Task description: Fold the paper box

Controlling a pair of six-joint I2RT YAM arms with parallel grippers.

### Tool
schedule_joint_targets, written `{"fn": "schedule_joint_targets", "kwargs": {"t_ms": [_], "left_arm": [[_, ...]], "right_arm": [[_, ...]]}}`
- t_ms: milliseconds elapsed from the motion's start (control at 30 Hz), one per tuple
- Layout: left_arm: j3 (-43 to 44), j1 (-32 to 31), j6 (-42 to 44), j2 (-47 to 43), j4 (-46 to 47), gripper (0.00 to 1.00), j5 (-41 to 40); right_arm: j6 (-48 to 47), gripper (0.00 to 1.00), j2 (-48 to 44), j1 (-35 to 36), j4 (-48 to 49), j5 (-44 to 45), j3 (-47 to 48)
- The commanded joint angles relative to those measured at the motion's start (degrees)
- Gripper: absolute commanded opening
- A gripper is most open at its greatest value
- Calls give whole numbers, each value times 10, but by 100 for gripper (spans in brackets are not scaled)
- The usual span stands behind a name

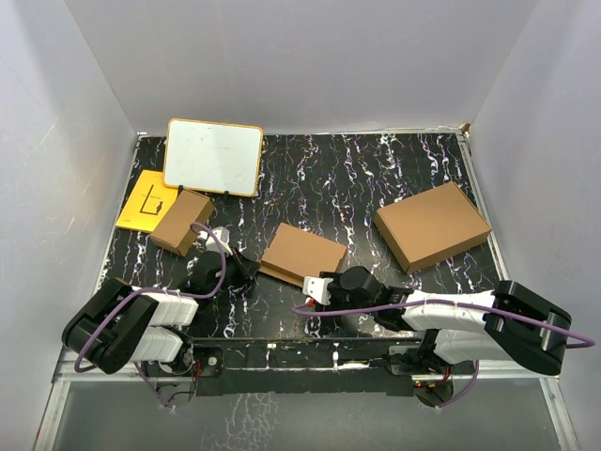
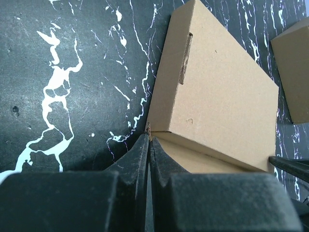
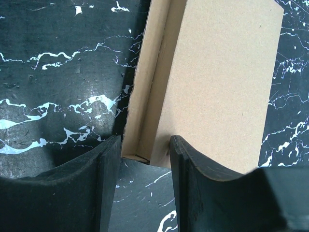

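The paper box [image 1: 302, 254] lies flat mid-table, its lid nearly down. In the left wrist view the paper box [image 2: 217, 92] fills the upper right, with a slot in its side wall. My left gripper [image 1: 246, 268] is shut, and its tips [image 2: 149, 140] touch the box's near left corner. In the right wrist view the box [image 3: 217, 82] shows a gap between its front wall and the lid. My right gripper [image 1: 322, 285] is open, and its jaws [image 3: 145, 150] straddle the near right corner without closing on it.
A larger plain brown box [image 1: 432, 225] sits at the right and also shows in the left wrist view [image 2: 294, 72]. A small chunky brown box [image 1: 181, 222], a yellow sheet [image 1: 146, 200] and a whiteboard [image 1: 213, 156] stand at the back left. White walls enclose the table.
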Motion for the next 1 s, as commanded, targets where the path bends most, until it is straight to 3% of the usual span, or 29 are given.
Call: {"fn": "schedule_joint_targets", "kwargs": {"t_ms": [0,600,967], "left_arm": [[-10,-2,32,4,30,0,14],[-22,-4,94,41,90,0,60],[-38,-9,130,-2,89,0,50]], "right_arm": [[21,48,15,3,-9,-6,9],[29,48,24,2,-13,7,13],[41,48,35,2,-25,12,40]]}}
